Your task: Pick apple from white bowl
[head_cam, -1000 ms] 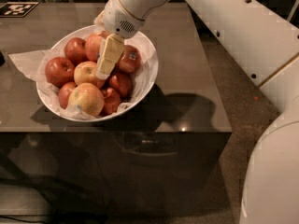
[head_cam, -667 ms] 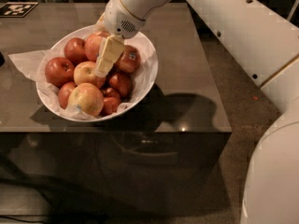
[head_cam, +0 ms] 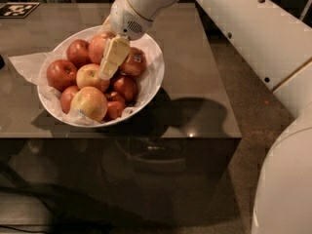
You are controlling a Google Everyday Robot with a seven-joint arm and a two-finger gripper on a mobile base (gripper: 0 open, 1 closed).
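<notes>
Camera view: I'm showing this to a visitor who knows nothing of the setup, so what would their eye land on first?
First the white bowl, heaped with red and yellow-blushed apples on crumpled paper, at the left of the dark table. Then the pale gripper, down among the middle of the heap, and the thick white arm slanting to it from the upper right.

My arm (head_cam: 253, 28) is smooth white shell, dotted with small dark screw holes and crossed by a thin tan seam. My wrist (head_cam: 131, 21) carries a round perforated grille. My cream-coloured gripper (head_cam: 109, 63) hangs over the white bowl (head_cam: 155, 67).
</notes>
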